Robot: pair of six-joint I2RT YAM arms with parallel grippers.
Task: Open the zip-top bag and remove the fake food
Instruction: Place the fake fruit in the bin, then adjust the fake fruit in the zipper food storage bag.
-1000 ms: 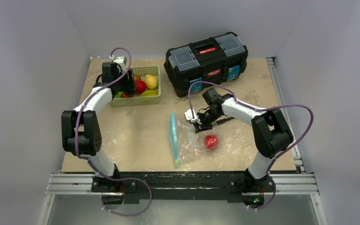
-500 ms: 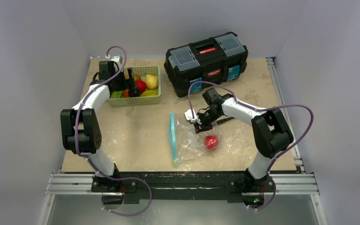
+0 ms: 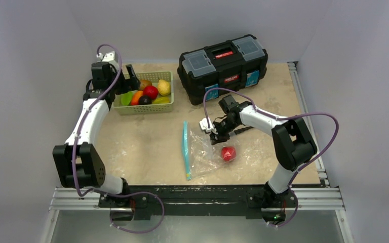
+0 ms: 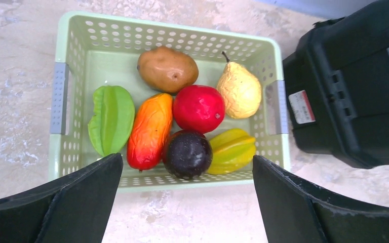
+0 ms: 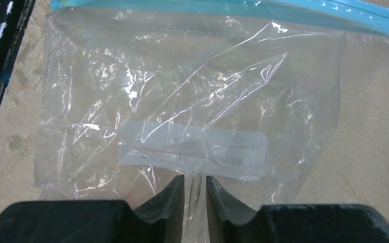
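Note:
The clear zip-top bag (image 3: 207, 152) lies flat at the table's middle, its teal zip strip (image 3: 186, 149) on the left. One red fake fruit (image 3: 228, 153) sits inside it. My right gripper (image 3: 214, 132) is at the bag's far edge, starting to open around a fold of its plastic (image 5: 182, 91). My left gripper (image 3: 126, 83) is open and empty, raised over the left end of the green basket (image 4: 167, 180). In the basket lie several fake foods, among them a dark plum (image 4: 187, 154) and a red fruit (image 4: 198, 108).
A black toolbox (image 3: 223, 61) stands at the back, right of the basket, and shows in the left wrist view (image 4: 349, 96). Grey walls close in left and right. Bare tabletop lies between basket and bag.
My left arm has drawn up and back to the left from inside the basket, with its fingers open. A dark plum now shows in the basket. The right arm and bag have not moved.

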